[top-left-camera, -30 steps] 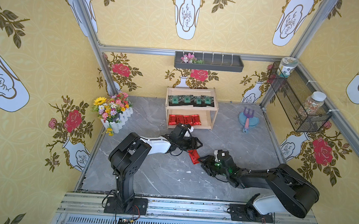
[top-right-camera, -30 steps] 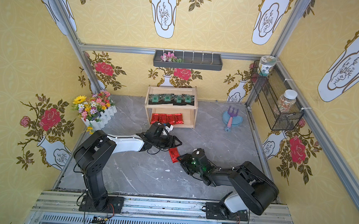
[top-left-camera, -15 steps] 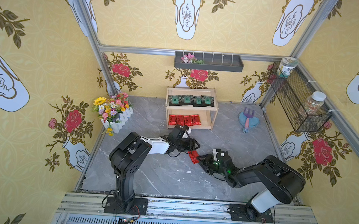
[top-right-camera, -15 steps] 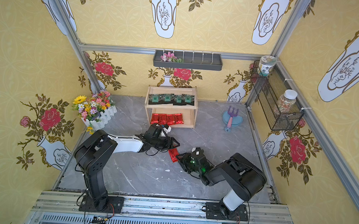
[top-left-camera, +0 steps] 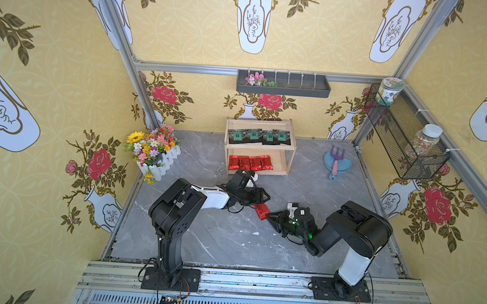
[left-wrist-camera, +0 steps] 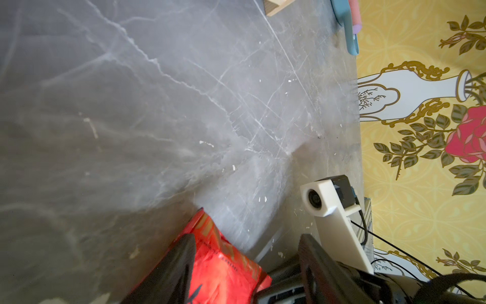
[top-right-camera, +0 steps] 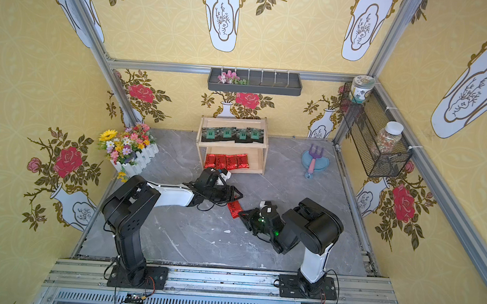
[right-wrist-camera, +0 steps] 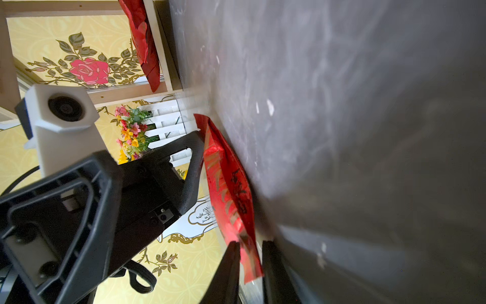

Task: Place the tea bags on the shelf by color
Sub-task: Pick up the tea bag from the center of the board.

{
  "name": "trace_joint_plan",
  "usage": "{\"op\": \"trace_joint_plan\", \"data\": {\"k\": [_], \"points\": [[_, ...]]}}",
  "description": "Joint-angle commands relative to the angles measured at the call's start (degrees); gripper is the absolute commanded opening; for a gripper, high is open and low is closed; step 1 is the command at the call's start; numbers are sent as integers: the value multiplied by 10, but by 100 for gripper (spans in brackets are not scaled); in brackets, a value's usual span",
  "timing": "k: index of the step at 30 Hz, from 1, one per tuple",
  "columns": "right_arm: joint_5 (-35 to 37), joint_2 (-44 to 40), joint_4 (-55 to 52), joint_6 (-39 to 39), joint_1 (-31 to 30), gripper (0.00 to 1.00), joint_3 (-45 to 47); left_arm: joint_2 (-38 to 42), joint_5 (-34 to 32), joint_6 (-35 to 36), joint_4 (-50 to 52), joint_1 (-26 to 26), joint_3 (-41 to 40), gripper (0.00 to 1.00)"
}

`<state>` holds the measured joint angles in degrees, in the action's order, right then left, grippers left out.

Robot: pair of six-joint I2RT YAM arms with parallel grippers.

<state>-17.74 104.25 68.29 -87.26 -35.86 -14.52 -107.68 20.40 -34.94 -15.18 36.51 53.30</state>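
The right fingers are seen drawn close together, with only a narrow gap left between them, and the near end of the loose red tea bag is in that gap, not yet pinched. The left fingers are held wide apart and nothing is clamped by them. One of them is laid over the far end of the same packet, though it cannot be told whether the foil is pressed. In both top views this packet is found on the grey marbled tabletop, slantwise between the two arms and in front of the shelf, well apart from it. It is an oblong packet of shiny red foil, creased and catching the light, with dark writing along its length and a crimped end. On the upper tier of the light wooden shelf four black tea bags with green centre emblems are set in a row, their edges overlapping. On the lower tier four red tea bags are laid side by side toward one end, the rest of the board being left bare.
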Motion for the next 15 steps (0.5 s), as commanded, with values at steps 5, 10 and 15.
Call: {"op": "trace_joint_plan", "data": {"k": [5,10,15], "points": [[-4,17,14,-8,13,15,0,-3,7,2,-12,-1,-4,68],[-18,11,-10,13,25,10,-13,0,9,0,-12,-3,-4,68],[-32,0,-24,36,38,0,-16,19,19,-11,-14,-11,-7,68]]}}
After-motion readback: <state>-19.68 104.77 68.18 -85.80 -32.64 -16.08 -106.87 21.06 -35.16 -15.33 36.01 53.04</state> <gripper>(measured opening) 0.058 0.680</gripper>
